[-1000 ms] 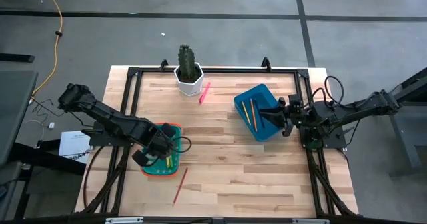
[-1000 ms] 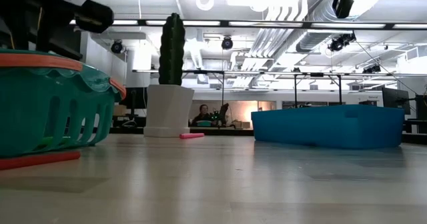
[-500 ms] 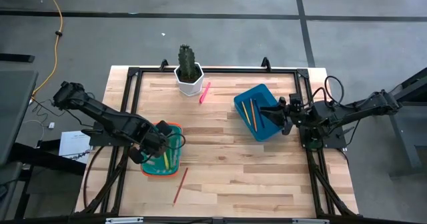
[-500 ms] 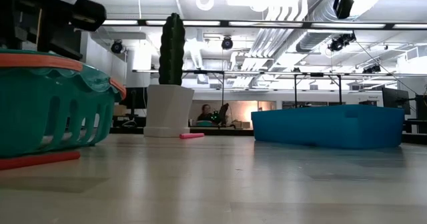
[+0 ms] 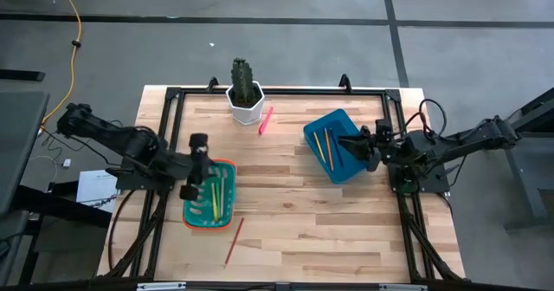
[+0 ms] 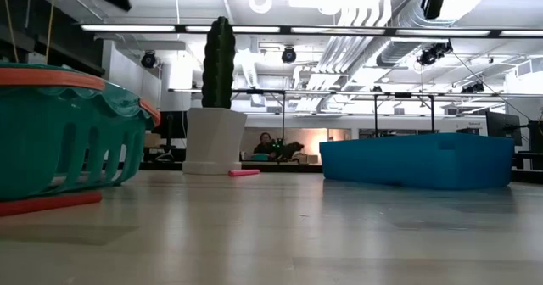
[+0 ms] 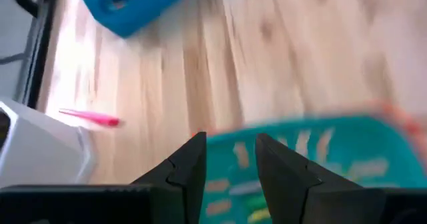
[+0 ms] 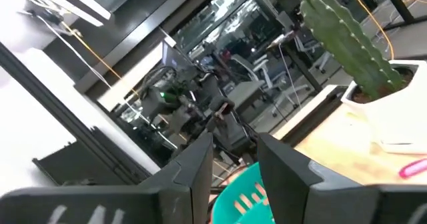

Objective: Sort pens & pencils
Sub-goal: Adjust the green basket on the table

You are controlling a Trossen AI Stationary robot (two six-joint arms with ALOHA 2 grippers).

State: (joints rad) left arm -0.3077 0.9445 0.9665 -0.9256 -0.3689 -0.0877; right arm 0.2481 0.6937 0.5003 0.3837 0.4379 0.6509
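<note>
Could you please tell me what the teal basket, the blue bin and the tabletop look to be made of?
The teal basket looks like moulded plastic: slotted walls, a scalloped edge and an orange rim. The blue bin seems to be plastic too, with smooth, solid, even-coloured walls. The tabletop appears to be wood, jointed light planks with visible grain, probably sealed.

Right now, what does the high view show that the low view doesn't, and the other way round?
Only the high view shows the left gripper above the teal basket's rim, the pens lying inside that basket, the pencils in the blue bin, and the right gripper at that bin's edge. Only the low view shows the room behind the table, with a person seated there. Both show the basket, the bin, the potted cactus, the hot-pink pen beside it, and the red stick in front of the basket.
</note>
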